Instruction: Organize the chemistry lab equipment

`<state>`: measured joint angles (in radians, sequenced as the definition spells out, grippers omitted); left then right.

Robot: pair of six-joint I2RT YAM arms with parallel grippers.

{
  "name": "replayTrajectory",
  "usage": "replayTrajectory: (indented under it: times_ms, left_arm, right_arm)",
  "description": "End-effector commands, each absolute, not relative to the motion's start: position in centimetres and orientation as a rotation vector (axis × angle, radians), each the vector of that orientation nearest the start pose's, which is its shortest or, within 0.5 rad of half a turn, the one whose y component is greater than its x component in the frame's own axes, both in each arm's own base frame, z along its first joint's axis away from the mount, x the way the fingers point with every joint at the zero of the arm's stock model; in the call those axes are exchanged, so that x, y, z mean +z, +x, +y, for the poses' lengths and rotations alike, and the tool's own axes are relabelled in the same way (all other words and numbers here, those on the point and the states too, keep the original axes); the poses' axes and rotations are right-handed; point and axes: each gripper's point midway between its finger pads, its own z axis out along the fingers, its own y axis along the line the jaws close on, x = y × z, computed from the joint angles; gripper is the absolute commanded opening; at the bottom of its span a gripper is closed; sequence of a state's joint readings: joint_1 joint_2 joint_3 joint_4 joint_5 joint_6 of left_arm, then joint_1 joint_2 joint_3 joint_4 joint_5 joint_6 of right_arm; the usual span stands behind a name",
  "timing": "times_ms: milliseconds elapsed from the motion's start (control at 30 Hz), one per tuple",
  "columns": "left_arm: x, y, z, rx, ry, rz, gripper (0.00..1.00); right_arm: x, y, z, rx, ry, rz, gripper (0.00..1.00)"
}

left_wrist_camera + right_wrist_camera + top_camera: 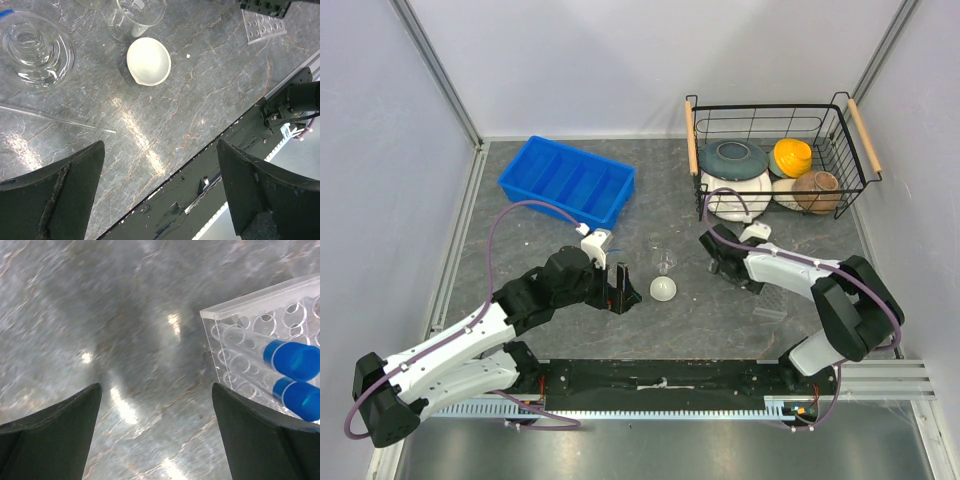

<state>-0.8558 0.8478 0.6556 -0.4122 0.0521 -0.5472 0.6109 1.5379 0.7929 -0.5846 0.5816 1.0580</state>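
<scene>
Two blue-capped tubes (292, 361), seemingly upright in rack (235, 320)

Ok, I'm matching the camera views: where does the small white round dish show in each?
Top external: small white round dish mid-table, between the arms.
Left wrist: upper centre.
Right wrist: not in it.
Shared landmark: the clear glass beaker beside it, in top and left wrist views.

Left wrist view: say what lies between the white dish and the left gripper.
Bare tabletop only, seen in the left wrist view, between the white dish and the open left gripper; a thin glass rod ends beside that stretch.
</scene>
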Motion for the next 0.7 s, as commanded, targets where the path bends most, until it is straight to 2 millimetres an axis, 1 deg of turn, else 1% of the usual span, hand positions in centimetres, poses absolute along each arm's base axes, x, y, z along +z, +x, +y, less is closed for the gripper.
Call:
replayTrajectory:
  times_ms: [0, 200, 300, 367, 433, 467, 533, 567, 633, 667]
  left_arm:
    - [17.1, 16.8, -23.5, -0.823, 0.406, 2.198, 1.00]
    - [17.1, 17.0, -23.4, -0.812, 0.399, 2.198, 1.00]
    - [16.9, 17.1, -23.4, -0.802, 0.398, 2.206, 1.00]
    - [16.8, 17.1, -23.4, -0.793, 0.394, 2.216, 1.00]
    - [16.8, 17.2, -23.4, -0.787, 0.393, 2.220, 1.00]
    - [16.9, 17.3, -23.5, -0.785, 0.393, 2.223, 1.00]
    - [16.9, 17.6, -23.5, -0.769, 0.383, 2.232, 1.00]
    - [17.2, 17.9, -23.3, -0.743, 0.369, 2.239, 1.00]
    - [17.2, 18.5, -23.4, -0.709, 0.356, 2.257, 1.00]
    - [18.3, 18.8, -23.5, -0.710, 0.347, 2.239, 1.00]
  right_arm:
    - [-0.3, 21.1, 3.9, -0.576, 0.627, 2.608, 0.98]
    - [-0.4, 21.6, 2.0, -0.552, 0.716, 2.610, 0.98]
    - [-0.3, 22.0, 2.4, -0.518, 0.718, 2.616, 0.98]
    - [-0.2, 22.4, 3.1, -0.468, 0.712, 2.626, 0.98]
    - [0.2, 22.9, 3.8, -0.435, 0.668, 2.636, 0.98]
    - [0.9, 23.5, 4.3, -0.412, 0.650, 2.624, 0.98]
    - [1.8, 24.0, 5.2, -0.394, 0.587, 2.611, 0.98]
    - [2.9, 24.6, 5.7, -0.368, 0.569, 2.585, 0.98]
    - [4.2, 25.0, 6.8, -0.330, 0.517, 2.563, 0.98]
    - [5.6, 25.4, 7.3, -0.294, 0.503, 2.535, 0.98]
